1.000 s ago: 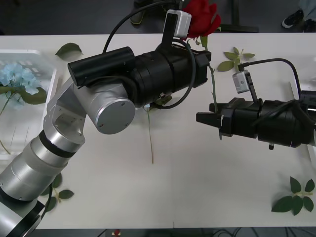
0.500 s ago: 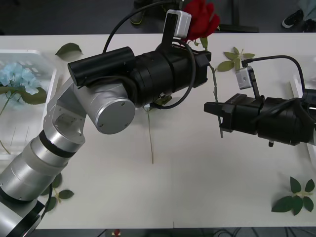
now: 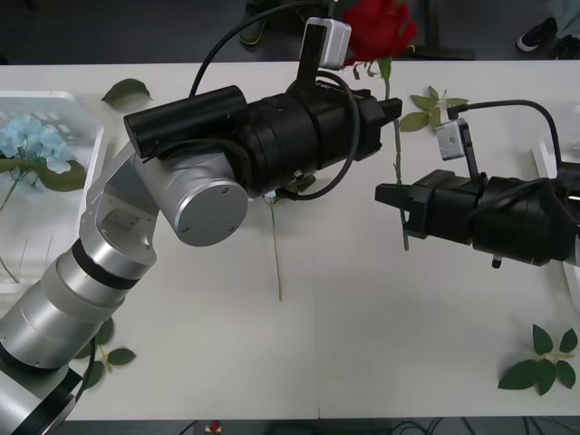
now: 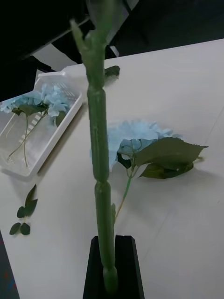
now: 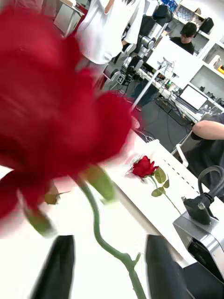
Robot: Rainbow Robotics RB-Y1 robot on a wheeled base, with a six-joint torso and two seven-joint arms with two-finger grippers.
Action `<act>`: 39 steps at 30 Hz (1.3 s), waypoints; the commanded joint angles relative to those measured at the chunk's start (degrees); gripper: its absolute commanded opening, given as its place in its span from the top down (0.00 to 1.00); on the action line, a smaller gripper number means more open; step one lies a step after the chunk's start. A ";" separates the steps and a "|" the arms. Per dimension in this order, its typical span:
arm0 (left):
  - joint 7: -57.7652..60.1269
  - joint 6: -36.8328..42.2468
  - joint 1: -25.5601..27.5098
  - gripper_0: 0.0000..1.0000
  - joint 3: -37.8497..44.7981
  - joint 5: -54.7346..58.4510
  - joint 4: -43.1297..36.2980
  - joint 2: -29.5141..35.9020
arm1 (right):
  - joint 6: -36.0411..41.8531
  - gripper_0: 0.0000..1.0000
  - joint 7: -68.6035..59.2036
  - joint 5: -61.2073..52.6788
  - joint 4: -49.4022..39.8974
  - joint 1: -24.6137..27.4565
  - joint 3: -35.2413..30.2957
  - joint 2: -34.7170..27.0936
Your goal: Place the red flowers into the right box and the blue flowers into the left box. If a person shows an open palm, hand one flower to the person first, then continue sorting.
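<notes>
The deep red artificial rose [image 3: 379,27] on its thin green stem is held upright near the white table's [image 3: 362,344] far edge, between both arms. Its lower stem is clamped by the black-fingered right gripper [image 3: 391,201]; the left gripper's [image 5: 109,261] fingers are spread wide around the stem without pinching it. The white plastic right box [image 3: 547,154] lies at the right edge, beside the right arm.

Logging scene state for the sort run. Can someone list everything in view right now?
Artificial red rose on a long green stem: 1, red, held upright over the table's far side.
Second red rose: 1, red, lying flat on a white surface.
Pale blue hydrangea clusters: 2, blue, in the shallow white plastic tray.
Third blue hydrangea: 1, blue, on the table under the left arm.
Loose leaf sprigs: 4, green, scattered on the table.
White table: 1.
White box rim: 1, right edge, partly seen.
Left gripper: jaws open around the upper stem.
Right gripper: jaws shut on the lower stem.
</notes>
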 commanded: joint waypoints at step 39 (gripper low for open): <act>27.43 51.34 -3.95 0.00 9.52 -8.08 -9.15 2.88 | 45.02 1.00 -6.95 23.02 33.58 -0.43 -38.51 -21.04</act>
